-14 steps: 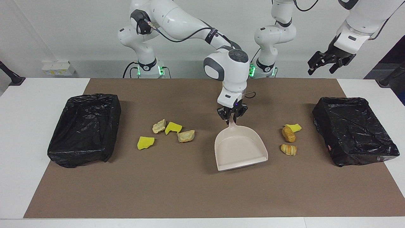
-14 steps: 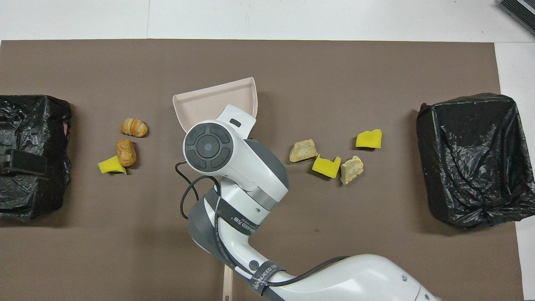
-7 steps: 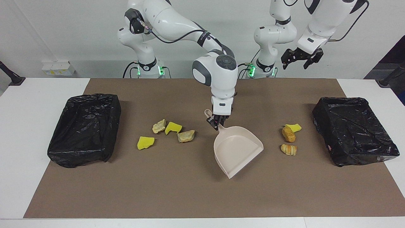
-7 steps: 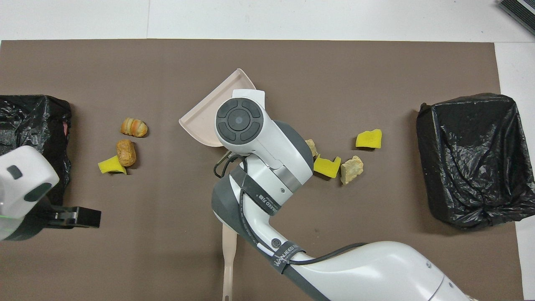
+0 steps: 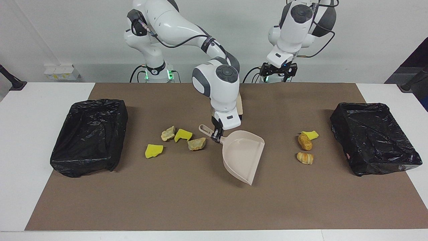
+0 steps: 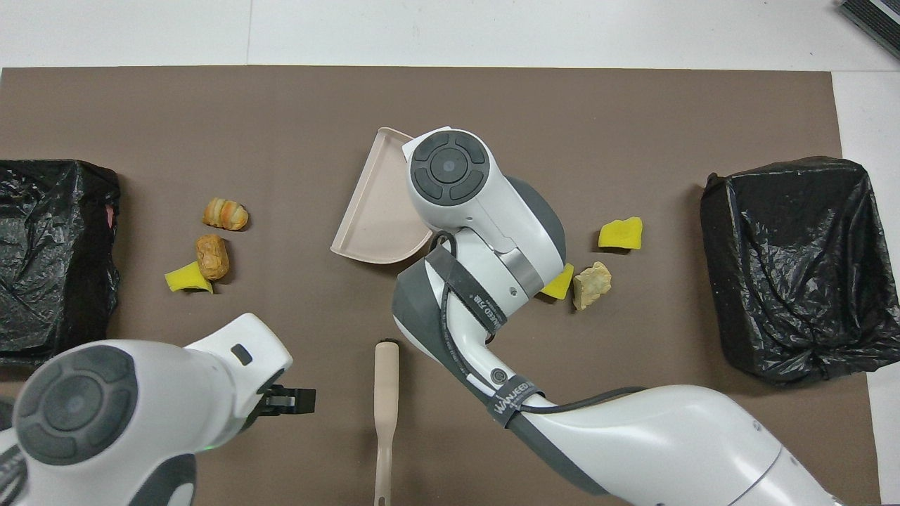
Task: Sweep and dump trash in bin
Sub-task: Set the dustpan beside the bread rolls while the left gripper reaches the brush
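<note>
Item: beige dustpan (image 5: 243,154), centre of the facing view, its handle clamped in the shut right gripper (image 5: 216,134), open lip angled toward the lower right of the frame. Item: trash, two lots. First lot, yellow sponge chunks and tan lumps (image 5: 182,135), centre-left, just beside the handle end of the pan and the jaws, not at the lip. Second lot, two orange lumps and a yellow scrap (image 5: 305,142), centre-right, well apart from the pan. Item: brush (image 6: 386,393), lower centre of the overhead view, lying free on the mat. Item: left gripper (image 5: 278,71), upper centre-right of the facing view, jaws wide open, holding nothing. Handling note: the pan probably wants its lip flat on the mat beside a lot, held steady, with the brush fetched by the left arm. Bins (image 5: 90,134) (image 5: 372,137) at mid-left and mid-right.
</note>
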`<state>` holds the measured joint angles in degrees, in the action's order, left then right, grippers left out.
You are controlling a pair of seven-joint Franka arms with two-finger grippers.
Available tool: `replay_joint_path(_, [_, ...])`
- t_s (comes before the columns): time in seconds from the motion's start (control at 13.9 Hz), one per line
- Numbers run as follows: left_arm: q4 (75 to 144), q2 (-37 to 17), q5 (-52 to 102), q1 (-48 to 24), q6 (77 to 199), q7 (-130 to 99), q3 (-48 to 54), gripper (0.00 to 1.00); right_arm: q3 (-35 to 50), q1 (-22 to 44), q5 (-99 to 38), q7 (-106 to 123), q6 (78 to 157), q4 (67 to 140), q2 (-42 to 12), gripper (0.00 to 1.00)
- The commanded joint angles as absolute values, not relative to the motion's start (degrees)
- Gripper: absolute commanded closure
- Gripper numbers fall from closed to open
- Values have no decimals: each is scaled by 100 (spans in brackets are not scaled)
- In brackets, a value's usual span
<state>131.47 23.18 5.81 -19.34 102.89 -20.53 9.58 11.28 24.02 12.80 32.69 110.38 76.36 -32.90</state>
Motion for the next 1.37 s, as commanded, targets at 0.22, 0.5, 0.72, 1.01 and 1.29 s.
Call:
replay_joint_path(0.22, [14087, 2242, 642, -3416, 11538, -3153, 853, 0, 1187, 2162, 1634, 5025, 10873, 7822, -3164, 100])
replay_joint_path(0.5, [14291, 1705, 642, -4235, 12313, -3787, 853, 0, 1195, 2232, 1880, 5457, 10802, 7831, -3208, 100])
replay_joint_path(0.72, [14474, 1679, 642, -4411, 12366, -3806, 861, 0, 1204, 2250, 1925, 5475, 10837, 7857, -3252, 100])
replay_joint_path(1.01, [14607, 1696, 642, -4588, 12428, -3946, 870, 0, 1195, 2452, 1925, 5396, 10969, 7980, -3366, 100])
replay_joint_path(1.29, [14897, 1810, 642, -4728, 12839, -4131, 896, 0, 1204, 2461, 1916, 5449, 11143, 8261, -3331, 100])
